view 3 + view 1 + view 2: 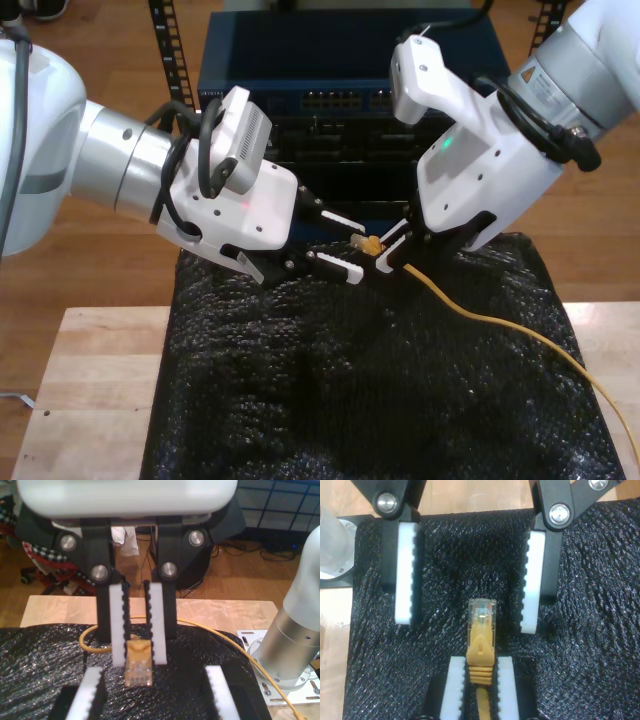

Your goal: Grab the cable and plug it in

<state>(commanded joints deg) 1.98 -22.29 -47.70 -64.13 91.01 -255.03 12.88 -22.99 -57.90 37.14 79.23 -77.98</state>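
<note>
Second gripper (pixel 392 250) clamps cable (pixel 500 325), first gripper (pixel 335 242) agape.

- Lighting: even, bright, apparently from overhead.
- Glare: specular sparkle across the black mat (pixel 350 380).
- First wrist view: soft, slightly blurred.
- Exterior view: sharp, with soft shadows.

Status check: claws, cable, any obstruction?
My first claw open, flanking the plug. My second claw shut on the cable behind its plug, above the black mat. Nothing seen in the way.
</note>
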